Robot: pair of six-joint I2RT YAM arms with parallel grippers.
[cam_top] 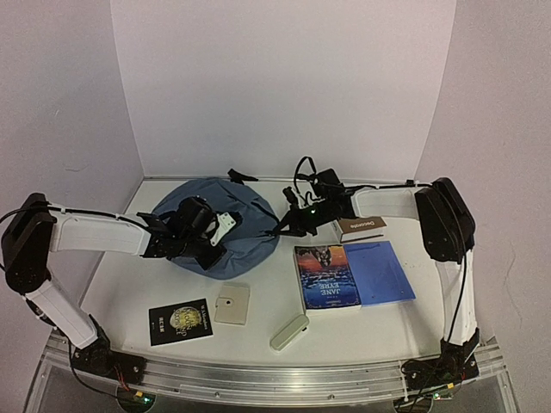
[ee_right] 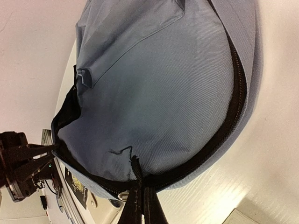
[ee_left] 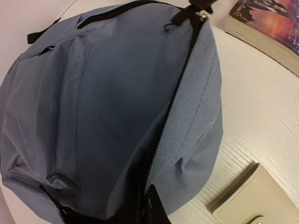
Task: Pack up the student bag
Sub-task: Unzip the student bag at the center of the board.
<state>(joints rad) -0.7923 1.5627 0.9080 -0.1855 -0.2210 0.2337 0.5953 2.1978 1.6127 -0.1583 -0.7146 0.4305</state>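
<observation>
A slate-blue backpack [cam_top: 245, 215] is laid near the desk's [cam_top: 129, 284] far edge, left of centre. Its zipper seam is pinched by the left claw [ee_left: 148, 212] and the pull cord by the right claw [ee_right: 140, 205].

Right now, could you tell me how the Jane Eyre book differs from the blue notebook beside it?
The Jane Eyre book has a pictured cover with a printed title; the blue notebook is plain. The book lies nearer the student bag, the notebook farther right. Both lie flat, side by side.
</observation>
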